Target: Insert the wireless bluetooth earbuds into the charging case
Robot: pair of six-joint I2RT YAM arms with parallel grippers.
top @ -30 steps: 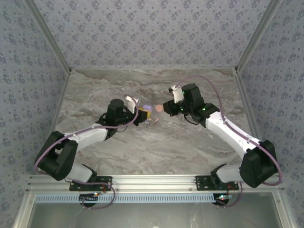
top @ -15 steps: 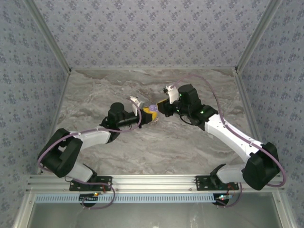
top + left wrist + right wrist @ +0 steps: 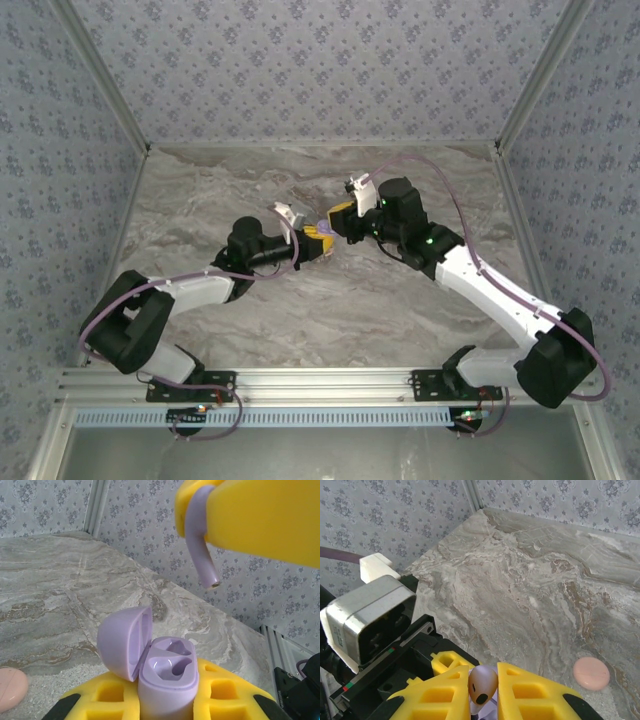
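Now, on my top feed the left arm folds back to an elbow at 9 o'clock of its base, and its forearm runs low over the marble table (image 3: 300, 320) toward the centre. The left gripper (image 3: 316, 243) has its yellow fingers (image 3: 112, 695) pressed against both sides of the lilac charging case (image 3: 167, 680). They hold it upright above the table, so the case sits between those fingers. Its lid (image 3: 125, 642) is swung open at 9 o'clock of the body, and the two wells face up.

A pink disc (image 3: 10, 687) lies on the table at 8 o'clock of the case; my right wrist feed shows it too (image 3: 591, 673), well apart from the fingers.

The right arm rises from its base, bends at 3 o'clock and stretches long toward the centre. Its wrist tips down, and the right gripper (image 3: 343, 214) sits just beside the left one, at 1 o'clock of it. Its yellow fingers (image 3: 530, 690) pinch one earbud (image 3: 481, 682) by the head. From the left wrist I see the earbud's stem (image 3: 197, 550) hanging down at 1 o'clock of the open case, above it and apart from it. I cannot make out a second earbud.
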